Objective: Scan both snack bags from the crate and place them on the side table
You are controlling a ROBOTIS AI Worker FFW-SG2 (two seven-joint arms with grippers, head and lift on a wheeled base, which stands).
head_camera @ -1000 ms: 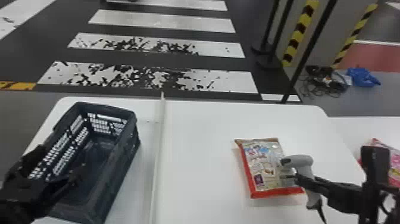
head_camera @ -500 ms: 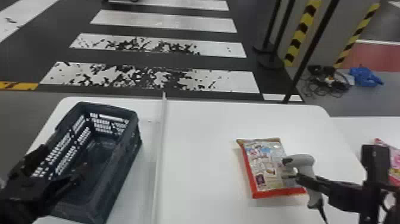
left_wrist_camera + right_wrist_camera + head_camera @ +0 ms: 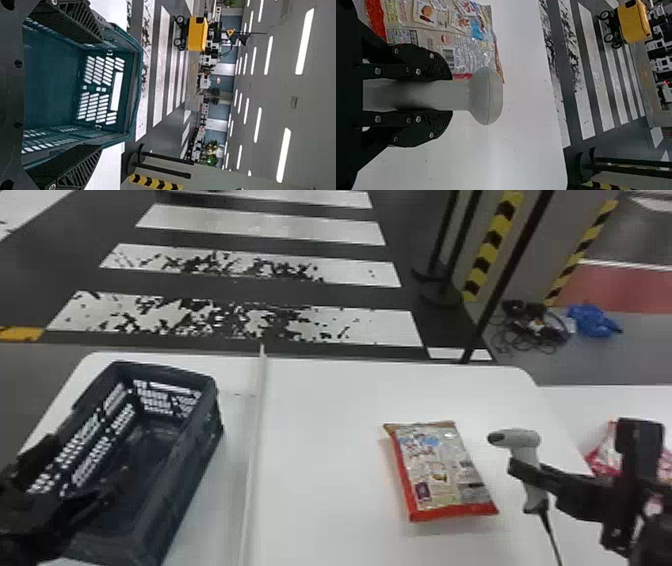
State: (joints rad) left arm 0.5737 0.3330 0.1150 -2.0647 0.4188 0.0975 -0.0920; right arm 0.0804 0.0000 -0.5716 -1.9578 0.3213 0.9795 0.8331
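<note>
Grey scanner (image 3: 520, 438), head view's lower right, is clenched by the right tool (image 3: 448, 95), presumably to read the bag (image 3: 435, 470); left tool (image 3: 100, 94) gapes.

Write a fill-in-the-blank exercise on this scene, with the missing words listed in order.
The right claw grips a grey ____.
The left claw is ____, not shut.
In the head view, the crate stands to the ____ of the divider.
The snack bag between both claws lies on a ____ table.

Missing words: scanner; open; left; white.
</note>
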